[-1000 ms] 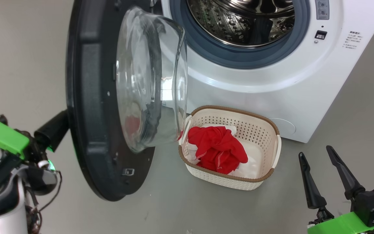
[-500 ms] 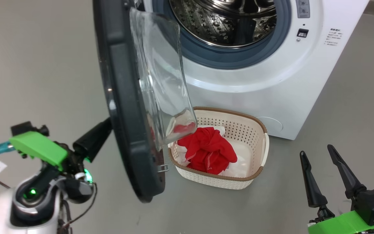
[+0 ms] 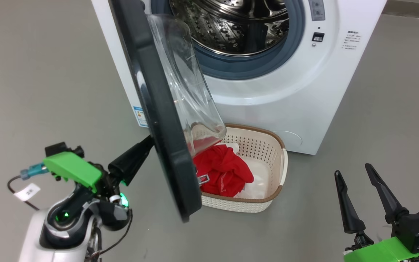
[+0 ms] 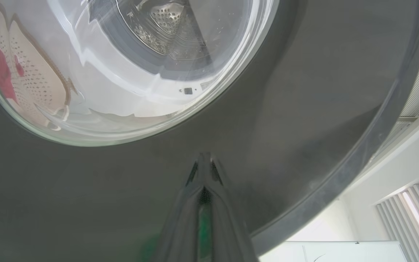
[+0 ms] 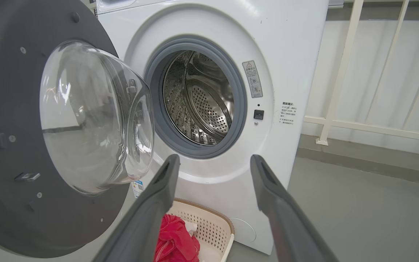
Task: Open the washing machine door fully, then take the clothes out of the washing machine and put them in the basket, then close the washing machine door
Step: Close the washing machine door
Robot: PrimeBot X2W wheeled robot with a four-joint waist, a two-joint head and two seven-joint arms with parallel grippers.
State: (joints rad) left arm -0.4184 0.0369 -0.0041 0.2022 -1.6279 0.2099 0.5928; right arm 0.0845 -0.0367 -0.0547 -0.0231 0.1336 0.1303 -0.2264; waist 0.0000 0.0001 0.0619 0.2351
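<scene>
The washing machine stands with its steel drum exposed and nothing visible inside. Its black door hangs partly swung, seen almost edge-on in the head view, its glass bowl facing the opening. My left gripper is shut, tips pressed against the door's outer black face just below the window. The clothes, red with white parts, lie in the basket on the floor in front of the machine, partly behind the door. My right gripper stays open and empty, low on the right, apart from everything.
Grey floor surrounds the machine. A white railing runs along the wall to the machine's right. A small blue label sits low on the machine's front. The door's lower edge overhangs the basket's left end.
The door has swung toward the machine's opening, with my shut left gripper following against its outer face. The head view has shifted as well. The right gripper has moved slightly.
</scene>
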